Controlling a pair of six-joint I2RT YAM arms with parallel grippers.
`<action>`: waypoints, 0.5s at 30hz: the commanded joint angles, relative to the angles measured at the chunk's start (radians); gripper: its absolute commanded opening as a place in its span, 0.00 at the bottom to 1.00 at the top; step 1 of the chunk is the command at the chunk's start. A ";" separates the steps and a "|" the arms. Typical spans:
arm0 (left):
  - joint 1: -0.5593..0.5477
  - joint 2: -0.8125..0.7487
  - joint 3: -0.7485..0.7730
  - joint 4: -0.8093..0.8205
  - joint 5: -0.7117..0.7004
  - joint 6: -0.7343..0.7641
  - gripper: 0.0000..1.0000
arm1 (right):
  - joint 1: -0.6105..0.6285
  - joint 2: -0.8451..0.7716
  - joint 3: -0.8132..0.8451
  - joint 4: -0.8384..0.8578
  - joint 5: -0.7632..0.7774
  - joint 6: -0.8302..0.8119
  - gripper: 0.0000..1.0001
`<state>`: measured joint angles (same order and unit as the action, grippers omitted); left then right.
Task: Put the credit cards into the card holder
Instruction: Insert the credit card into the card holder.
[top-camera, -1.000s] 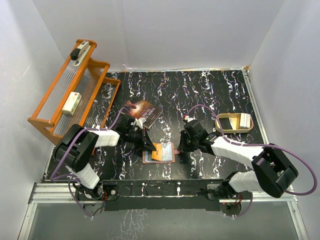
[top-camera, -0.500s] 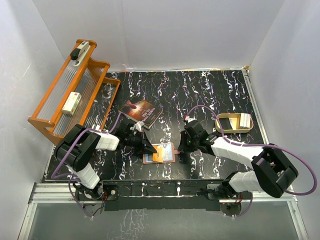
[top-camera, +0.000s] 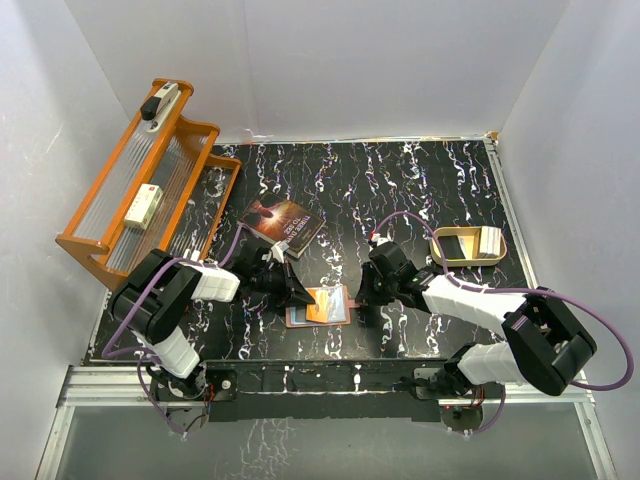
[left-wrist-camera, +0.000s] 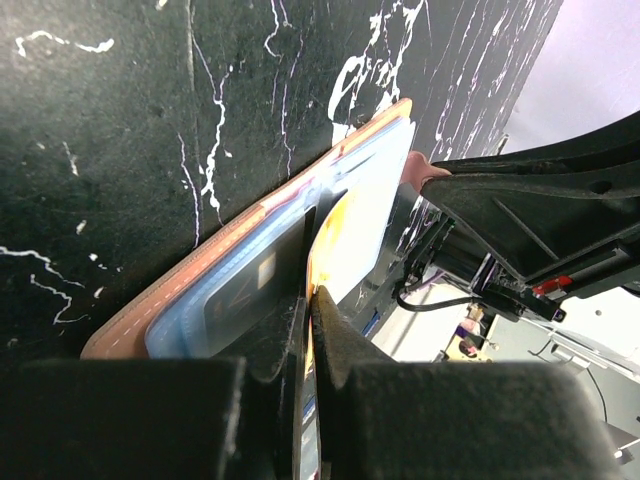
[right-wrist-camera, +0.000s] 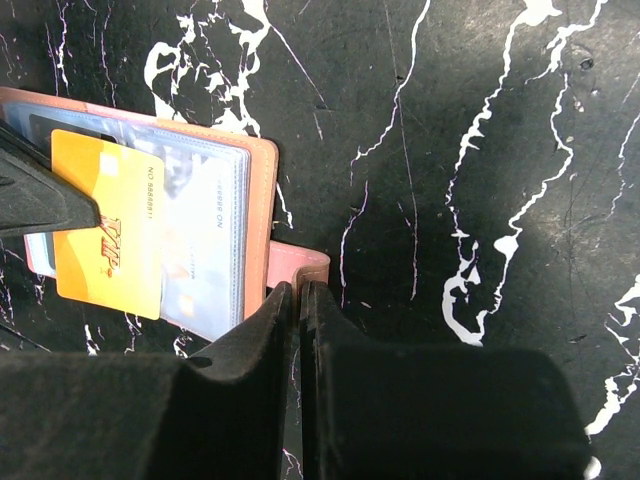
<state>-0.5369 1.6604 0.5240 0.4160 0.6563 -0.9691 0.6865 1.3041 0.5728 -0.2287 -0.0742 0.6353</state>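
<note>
Left gripper (left-wrist-camera: 312, 295) is clamped on an orange card (left-wrist-camera: 345, 240), which is held over the open card holder (left-wrist-camera: 200, 268) and judged not yet seated in a sleeve. Right gripper (right-wrist-camera: 298, 290) is closed, with its tips at the snap tab (right-wrist-camera: 300, 264). One pale card appears already sleeved. The holder lies near the table's (top-camera: 420, 180) front edge. A book (top-camera: 283, 224) is close behind.

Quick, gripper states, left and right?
Left gripper: closed, pinching the orange card over the card holder.
Right gripper: closed, tips at the holder's tab; grip cannot be told.
</note>
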 joint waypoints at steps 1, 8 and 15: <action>-0.003 0.000 -0.013 -0.042 -0.137 0.026 0.00 | 0.007 -0.024 -0.019 0.031 0.003 0.016 0.00; -0.004 -0.023 -0.010 -0.078 -0.161 0.063 0.00 | 0.006 -0.037 -0.020 0.015 0.007 0.008 0.00; -0.003 0.004 0.040 -0.142 -0.135 0.174 0.00 | 0.006 -0.034 -0.011 -0.003 0.007 -0.013 0.00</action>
<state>-0.5404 1.6421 0.5316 0.3958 0.6209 -0.9169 0.6868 1.2926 0.5644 -0.2306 -0.0696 0.6369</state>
